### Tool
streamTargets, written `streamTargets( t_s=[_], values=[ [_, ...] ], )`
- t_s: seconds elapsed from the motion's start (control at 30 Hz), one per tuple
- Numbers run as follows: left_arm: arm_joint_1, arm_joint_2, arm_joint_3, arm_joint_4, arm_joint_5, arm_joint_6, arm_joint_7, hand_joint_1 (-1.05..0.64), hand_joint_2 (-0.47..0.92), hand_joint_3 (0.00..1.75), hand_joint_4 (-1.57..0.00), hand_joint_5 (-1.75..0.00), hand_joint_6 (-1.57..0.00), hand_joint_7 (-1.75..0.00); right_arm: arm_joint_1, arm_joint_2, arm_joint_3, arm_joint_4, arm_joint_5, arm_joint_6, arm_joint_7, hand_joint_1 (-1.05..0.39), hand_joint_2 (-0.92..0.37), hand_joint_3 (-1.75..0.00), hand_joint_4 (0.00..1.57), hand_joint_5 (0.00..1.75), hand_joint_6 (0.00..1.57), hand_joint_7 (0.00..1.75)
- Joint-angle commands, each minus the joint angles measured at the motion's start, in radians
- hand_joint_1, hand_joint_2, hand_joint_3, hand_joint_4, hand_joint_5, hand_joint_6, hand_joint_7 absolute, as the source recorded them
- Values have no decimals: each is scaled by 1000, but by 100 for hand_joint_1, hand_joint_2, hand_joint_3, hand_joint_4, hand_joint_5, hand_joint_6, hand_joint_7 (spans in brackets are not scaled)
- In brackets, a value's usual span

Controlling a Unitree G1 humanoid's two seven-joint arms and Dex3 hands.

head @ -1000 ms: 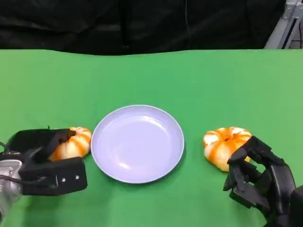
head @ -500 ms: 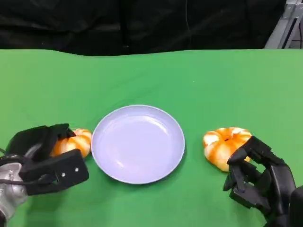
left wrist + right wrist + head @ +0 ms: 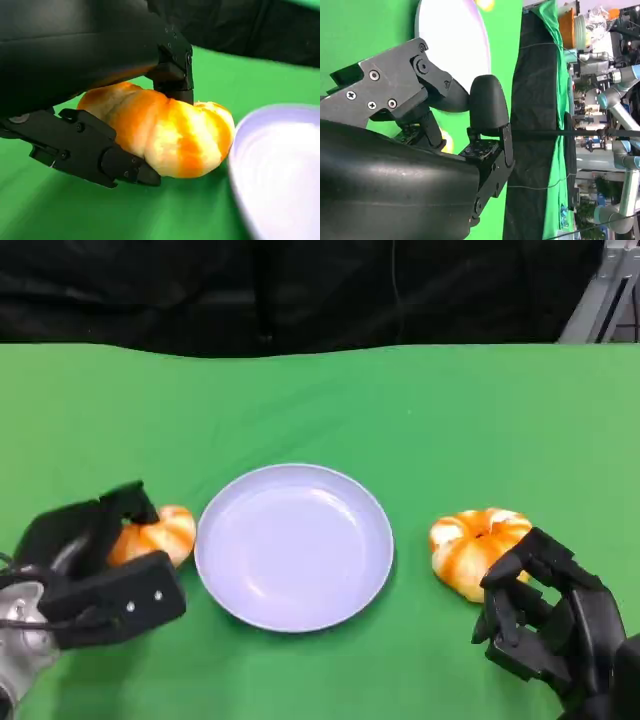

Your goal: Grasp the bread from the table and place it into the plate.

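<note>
Left hand point(image 3: 95, 575) has its black fingers point(image 3: 172, 72) clamped on the far and near sides of the orange-striped, pumpkin-shaped bread roll point(image 3: 165, 132), which sits low over the green table point(image 3: 320, 400) just beside the round lilac plate point(image 3: 294, 545), set up, I'd say, for a short carry onto it. The roll's long axis lies level, its rounded end pointing at the plate rim. Right hand point(image 3: 545, 625), fingers curled and holding nothing, waits against a second striped roll point(image 3: 475, 548) near the table's right edge.

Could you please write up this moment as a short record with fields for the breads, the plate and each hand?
left bread: on the green table, beside the plate's left edge
left hand: fingers closed around the left bread
plate: lavender, nothing on it, mid-table
right bread: on the table, right of the plate, apart from it
right hand: fingers curled, just in front of the right bread, holding nothing
</note>
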Motion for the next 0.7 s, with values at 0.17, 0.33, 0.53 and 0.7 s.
streamTargets(
  t_s=[0.17,0.33,0.53,0.7],
  values=[
    [-9,37,45,-131,-12,-5,-6,3,88,38,-66,-175,-67,-152,10,-15,-13,-17,13,6,2,-16,-63,-108,83,175,64,159],
    [2,40,46,-191,-9,-13,-25,1,83,50,-62,-174,-67,-150,8,-15,-13,-14,13,4,2,-15,-64,-108,83,175,64,158],
    [24,16,44,-266,-18,-23,-56,2,85,51,-63,-175,-60,-164,10,-12,-12,-21,9,11,-5,-15,-64,-107,82,175,64,158],
    [20,-11,22,-283,-5,-64,-71,4,84,52,-64,-175,-60,-165,7,-11,-14,-10,17,-1,0,-14,-64,-107,82,175,64,158]
  ],
)
